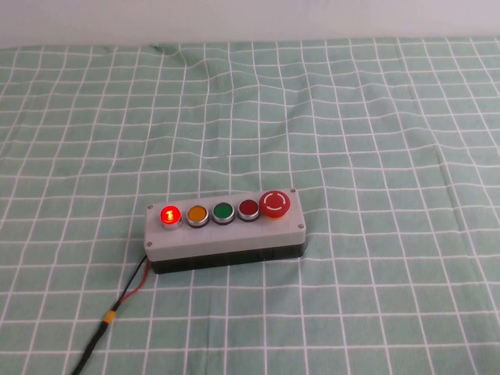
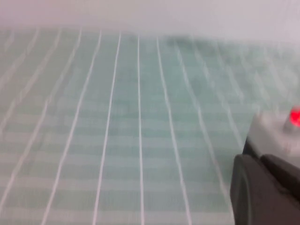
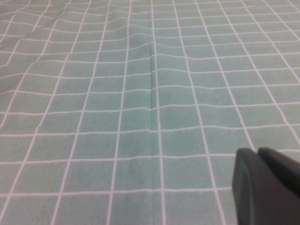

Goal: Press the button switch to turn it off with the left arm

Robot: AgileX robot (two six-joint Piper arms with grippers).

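The button switch glows bright red at the left end of the row on the grey box, which lies near the middle of the table. Neither arm shows in the high view. In the left wrist view, my left gripper has its dark fingers together and holds nothing. It sits low over the cloth, short of the box's end, where the red glow of the button switch shows. My right gripper is shut and empty over bare cloth, with the box out of its view.
The box's row also carries a yellow button, a green button, a darker red button and a large red mushroom button. A black and red cable runs from the box's left end to the front edge. A green checked cloth covers the table.
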